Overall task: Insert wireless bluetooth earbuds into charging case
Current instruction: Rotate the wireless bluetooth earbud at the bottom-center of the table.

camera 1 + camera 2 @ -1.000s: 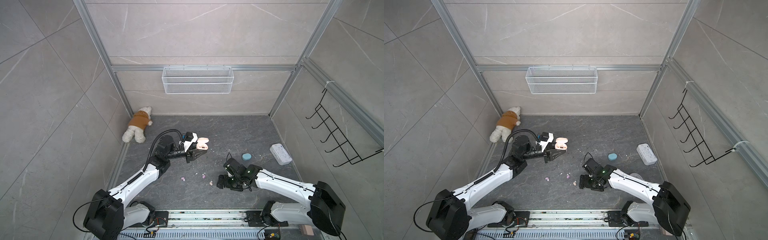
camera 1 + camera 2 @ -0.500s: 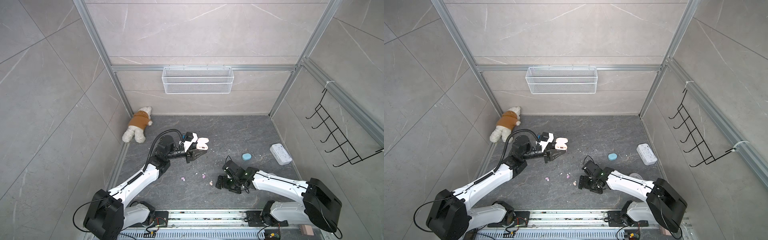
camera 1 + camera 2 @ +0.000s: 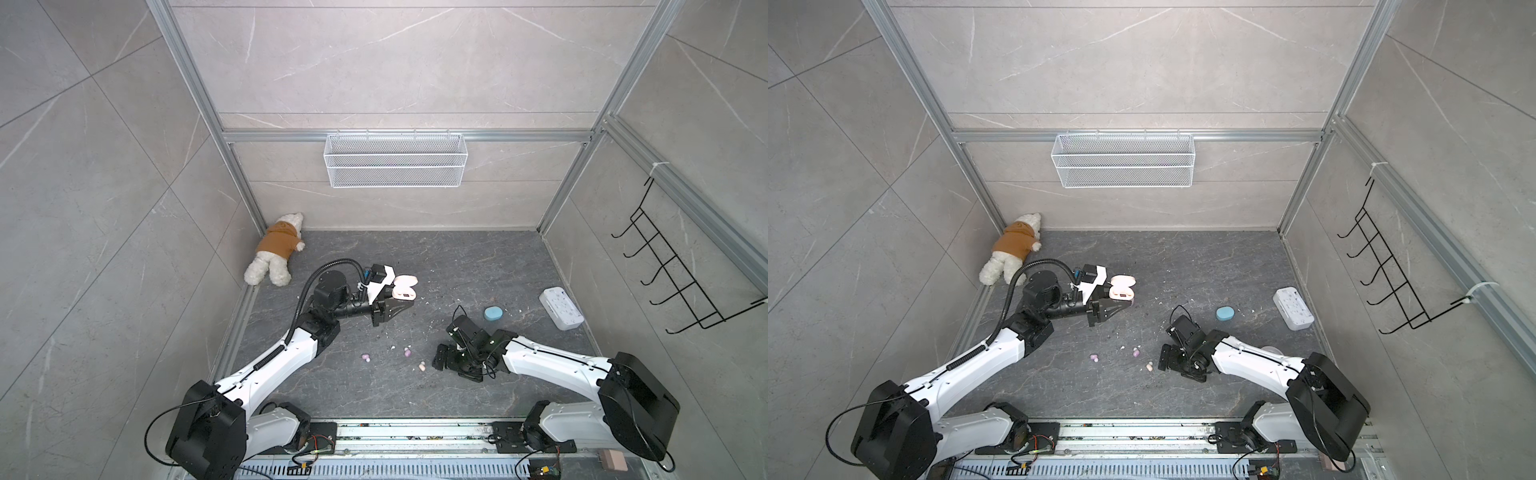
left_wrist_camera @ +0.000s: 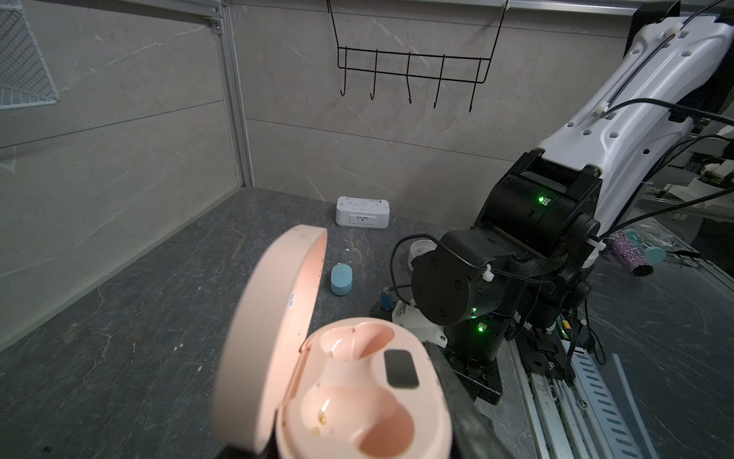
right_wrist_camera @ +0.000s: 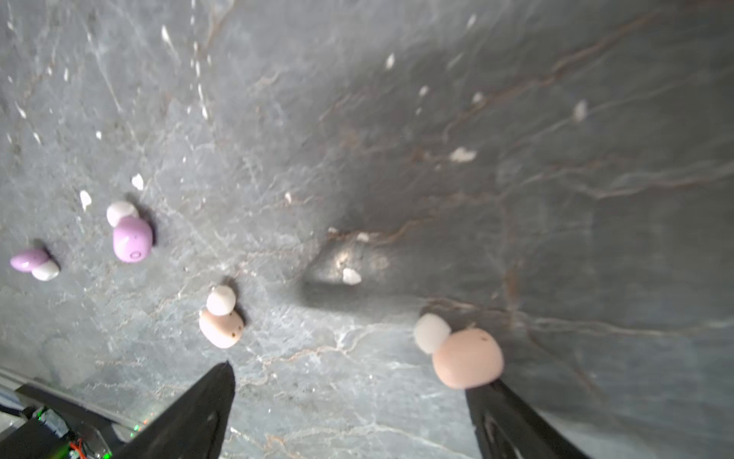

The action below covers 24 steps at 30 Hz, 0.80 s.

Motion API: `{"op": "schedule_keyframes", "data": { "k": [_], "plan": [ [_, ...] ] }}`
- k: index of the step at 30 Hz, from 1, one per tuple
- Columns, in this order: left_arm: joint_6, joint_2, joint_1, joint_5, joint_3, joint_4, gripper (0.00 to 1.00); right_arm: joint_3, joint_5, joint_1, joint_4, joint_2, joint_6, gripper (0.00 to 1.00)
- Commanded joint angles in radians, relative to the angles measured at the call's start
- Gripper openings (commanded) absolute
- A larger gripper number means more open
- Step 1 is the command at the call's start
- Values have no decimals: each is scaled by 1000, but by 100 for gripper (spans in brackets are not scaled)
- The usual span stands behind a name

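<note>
Two overhead eyes, two wrist cameras.
My stereo pair looks steeply down from 6 o'clock over the whole floor [image 3: 457,266]; the left wrist faces 3 o'clock past the open peach case [image 4: 357,397]; the right wrist peers close at earbuds [image 5: 133,240] both top views also show.

Layout, counter:
- White plush bear in a brown hoodie [image 3: 276,249]: far left corner of the dark grey stone-look counter [image 3: 457,257].
- Open peach oval plastic charging case [image 3: 404,287]: in the left gripper [image 3: 405,298], over the counter left of centre.
- Light blue oval plastic case [image 3: 493,313]: right of centre.
- White rectangular plastic box [image 3: 561,308]: right of it, by the right edge.
- Left lilac plastic earbud [image 3: 366,357] and right lilac plastic earbud [image 3: 407,353]: apart, front of centre.
- Peach plastic earbud [image 3: 422,366]: just right of them.
- Second peach plastic earbud [image 5: 464,357]: at one fingertip of the right gripper [image 5: 351,379].
</note>
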<state>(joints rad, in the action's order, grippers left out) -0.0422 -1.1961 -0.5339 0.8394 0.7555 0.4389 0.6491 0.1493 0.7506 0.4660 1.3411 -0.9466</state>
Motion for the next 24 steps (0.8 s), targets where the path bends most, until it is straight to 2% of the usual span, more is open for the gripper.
{"op": "schedule_keyframes", "data": {
  "k": [1, 8, 19, 22, 24],
  "plan": [
    [-16, 33, 2, 11, 10, 22, 24, 43, -18, -24, 38, 24, 64, 93],
    [-19, 38, 2, 10, 11, 16, 24, 121, 11, -36, 29, 93, 122, 93],
    [-27, 43, 2, 7, 9, 11, 24, 163, 67, -19, 30, 72, 109, 92],
    [-25, 40, 2, 8, 11, 11, 24, 175, 41, -16, 73, 79, 109, 92],
    [-22, 39, 3, 7, 11, 14, 24, 177, -2, -22, 111, 86, 97, 88]
  ]
}}
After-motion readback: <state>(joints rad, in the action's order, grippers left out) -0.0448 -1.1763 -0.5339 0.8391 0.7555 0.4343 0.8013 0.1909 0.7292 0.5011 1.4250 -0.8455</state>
